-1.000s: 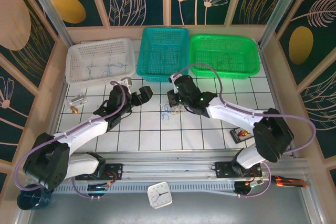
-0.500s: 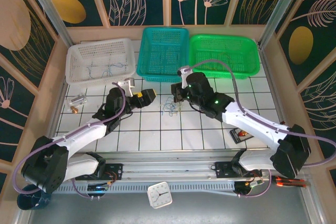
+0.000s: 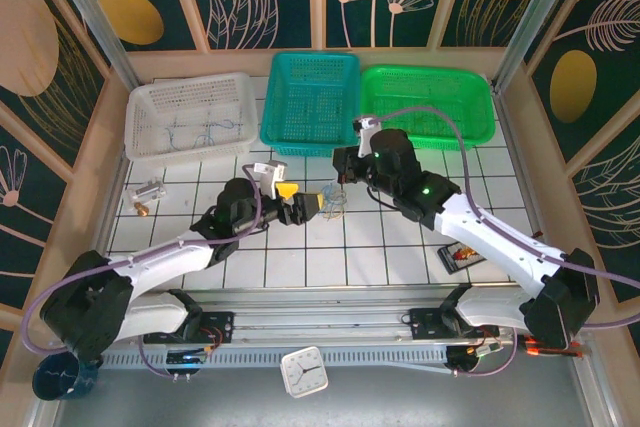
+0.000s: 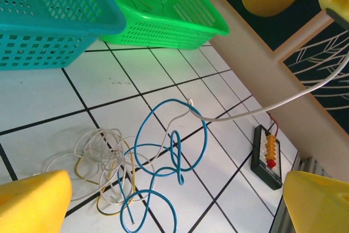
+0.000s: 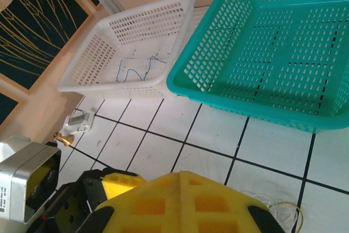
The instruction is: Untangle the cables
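The cables (image 4: 131, 162) lie just ahead of the wide-spread left claw (image 3: 300, 199).

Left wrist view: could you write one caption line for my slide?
Open left gripper over tangled cables on the tiled table, one white strand stretching up to the right.

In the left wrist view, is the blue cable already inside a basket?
No, the blue cable loops over the bare tiled table, outside the teal basket and green basket.

At the back of my tiled bench (image 3: 290, 262) stood a white basket (image 3: 190, 152), a teal basket (image 3: 300, 143) and a green basket (image 3: 440, 140), side by side; a clock (image 3: 303, 371) lay nearest me.
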Tool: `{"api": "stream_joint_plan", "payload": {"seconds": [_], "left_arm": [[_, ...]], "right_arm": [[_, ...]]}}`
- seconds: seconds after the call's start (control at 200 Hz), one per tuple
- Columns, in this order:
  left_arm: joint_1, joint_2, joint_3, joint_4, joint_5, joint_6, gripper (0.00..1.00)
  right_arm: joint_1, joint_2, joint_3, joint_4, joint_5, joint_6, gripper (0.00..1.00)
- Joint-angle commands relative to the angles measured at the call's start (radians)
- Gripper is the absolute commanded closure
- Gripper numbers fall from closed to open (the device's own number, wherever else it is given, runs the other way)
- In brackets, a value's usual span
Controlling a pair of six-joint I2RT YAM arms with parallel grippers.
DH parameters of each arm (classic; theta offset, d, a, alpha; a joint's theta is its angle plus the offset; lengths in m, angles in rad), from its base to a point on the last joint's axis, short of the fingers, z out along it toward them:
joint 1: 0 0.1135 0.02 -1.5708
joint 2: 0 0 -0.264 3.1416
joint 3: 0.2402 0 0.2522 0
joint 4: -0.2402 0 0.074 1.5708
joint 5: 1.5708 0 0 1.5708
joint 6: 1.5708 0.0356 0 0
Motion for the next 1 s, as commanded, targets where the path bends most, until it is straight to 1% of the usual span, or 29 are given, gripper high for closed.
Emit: {"api": "stream_joint_plan", "payload": {"seconds": [0.0,0.185,0.475,0.565,0.691,0.861,0.936,0.996], "left_arm": [[-0.008,0.022,0.027,0.078,-0.004,0.056,0.01],[-0.024,0.081,0.090,0.065,0.018,0.099,0.01],[-0.042,0.186,0.156,0.111,0.020,0.106,0.02],[-0.043,0.223,0.174,0.129,0.011,0.105,0.07],[-0.043,0.273,0.174,0.164,0.001,0.095,0.17],[-0.044,0.340,0.147,0.201,0.009,0.083,0.37],[-0.043,0.367,0.127,0.218,0.014,0.075,0.41],[-0.044,0.383,0.109,0.232,0.015,0.068,0.42]], "right_arm": [[-0.004,-0.021,0.028,0.048,-0.035,0.036,1.00],[-0.005,-0.017,0.029,0.058,-0.059,0.052,1.00],[0.002,-0.021,0.030,0.101,-0.115,0.102,1.00],[0.003,-0.029,0.034,0.118,-0.130,0.122,1.00],[0.003,-0.050,0.052,0.142,-0.150,0.149,1.00],[0.002,-0.083,0.083,0.172,-0.145,0.183,1.00],[-0.001,-0.092,0.097,0.190,-0.143,0.192,1.00],[-0.005,-0.098,0.106,0.203,-0.140,0.200,1.00]]}}
